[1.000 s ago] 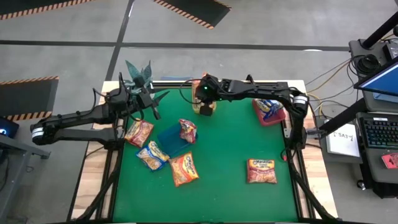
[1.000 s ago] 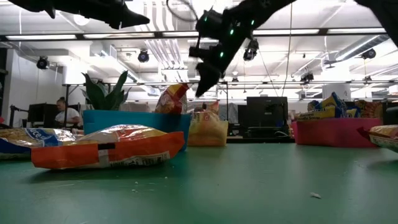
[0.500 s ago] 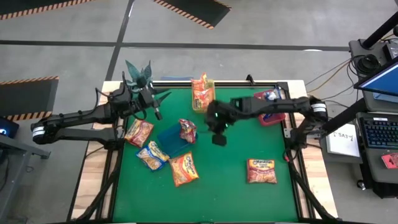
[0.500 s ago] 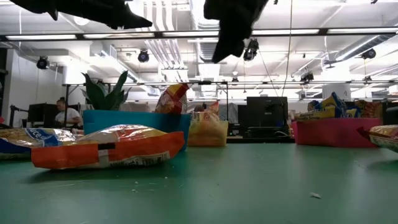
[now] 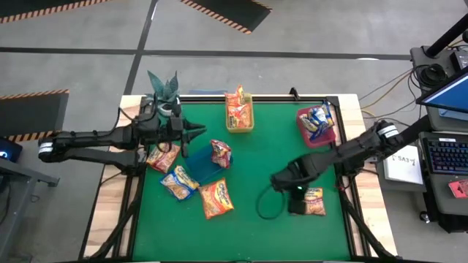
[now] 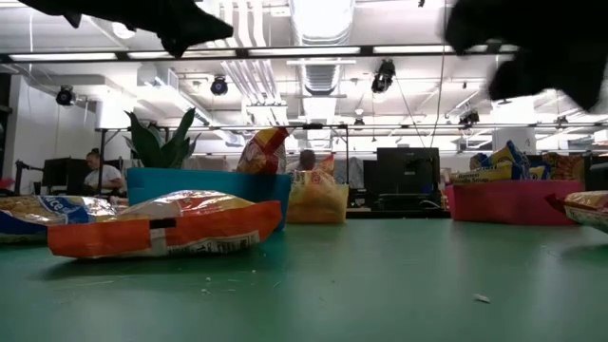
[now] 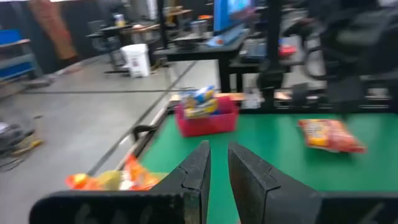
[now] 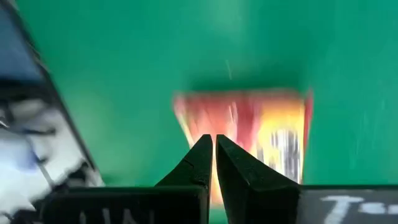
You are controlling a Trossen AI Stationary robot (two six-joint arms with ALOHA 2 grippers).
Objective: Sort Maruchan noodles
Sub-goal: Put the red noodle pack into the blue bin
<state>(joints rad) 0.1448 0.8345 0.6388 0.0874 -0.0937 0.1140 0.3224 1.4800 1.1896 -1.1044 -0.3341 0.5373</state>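
Note:
Several Maruchan packets lie on the green mat: an orange-red one [image 5: 311,201] at the near right, and others at the left [image 5: 162,155], [image 5: 179,183], [image 5: 216,199]. A red packet [image 5: 220,152] leans on the blue bin [image 5: 199,166]. An orange packet [image 5: 238,109] stands in the yellow bin [image 5: 241,126], and blue-edged ones [image 5: 317,121] lie in the red bin [image 5: 307,137]. My right gripper [image 5: 294,197] is shut, just above the near-right packet [image 8: 273,134], touching nothing. My left gripper [image 5: 196,133] is almost shut and empty, raised beside the blue bin's far left corner.
A potted plant [image 5: 164,88] stands at the table's far left corner. A dark cable loop [image 5: 265,206] hangs from my right arm over the mat. Bare mat lies in the middle and along the near edge. A person sits far off in the room [image 6: 98,171].
My right gripper has swung from the yellow bin at the far edge toward the near right and gone down over the orange-red packet there. My left gripper has gone a little toward the table's near edge, toward the blue bin. No packet has moved.

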